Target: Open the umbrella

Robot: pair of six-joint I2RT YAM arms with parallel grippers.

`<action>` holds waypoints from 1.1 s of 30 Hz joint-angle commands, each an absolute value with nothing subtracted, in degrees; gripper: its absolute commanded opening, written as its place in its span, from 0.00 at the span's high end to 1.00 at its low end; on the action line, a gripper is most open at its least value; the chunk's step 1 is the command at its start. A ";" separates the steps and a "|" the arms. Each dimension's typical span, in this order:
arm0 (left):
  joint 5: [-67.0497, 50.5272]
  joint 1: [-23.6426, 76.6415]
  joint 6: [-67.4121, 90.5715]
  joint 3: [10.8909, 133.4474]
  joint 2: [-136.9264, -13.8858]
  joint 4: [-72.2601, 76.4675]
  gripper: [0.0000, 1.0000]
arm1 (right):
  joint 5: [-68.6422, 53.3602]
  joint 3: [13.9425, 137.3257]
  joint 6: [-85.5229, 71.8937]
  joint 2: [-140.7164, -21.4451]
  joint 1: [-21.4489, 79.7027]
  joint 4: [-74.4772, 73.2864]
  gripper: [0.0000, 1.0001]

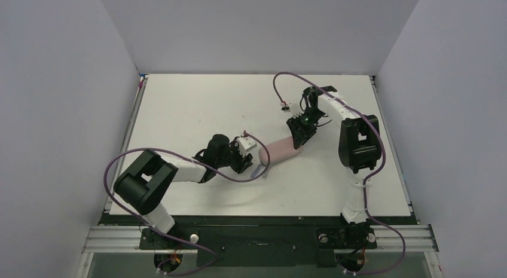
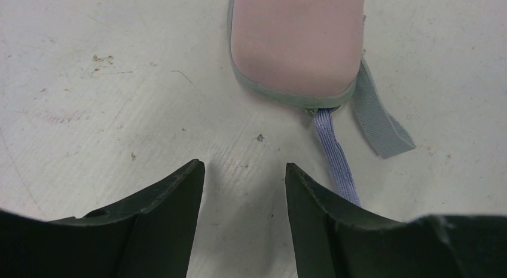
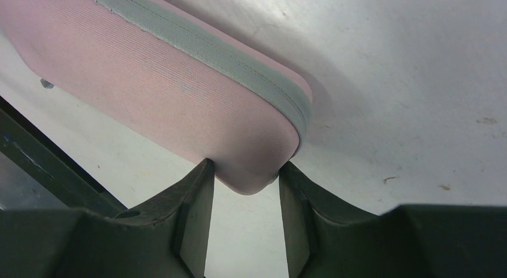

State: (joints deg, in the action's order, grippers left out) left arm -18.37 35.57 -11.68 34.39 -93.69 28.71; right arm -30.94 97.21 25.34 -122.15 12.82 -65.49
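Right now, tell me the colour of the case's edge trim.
Grey-green trim around the pink case; clearest in the right wrist view.

White table (image 1: pixel 197 104), kinda scuffed with specks and faint scratches up close. A pink oval case (image 1: pixel 280 150) with a grey seam lies flat near the middle, and its lavender strap (image 2: pixel 336 158) and grey strap (image 2: pixel 378 119) trail onto the tabletop.
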 commanded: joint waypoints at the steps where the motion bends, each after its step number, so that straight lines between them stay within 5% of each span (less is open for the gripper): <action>1: -18.43 37.36 -13.20 34.87 -96.01 34.45 0.52 | -26.18 96.28 32.10 -123.90 15.16 -64.51 0.76; 17: -15.44 43.25 -12.55 36.08 -101.42 38.16 0.57 | -26.13 96.71 27.20 -125.67 14.90 -64.80 0.86; 33: -14.00 43.83 -19.06 35.89 -100.58 38.88 0.81 | -20.52 94.60 28.35 -125.08 15.43 -63.12 0.96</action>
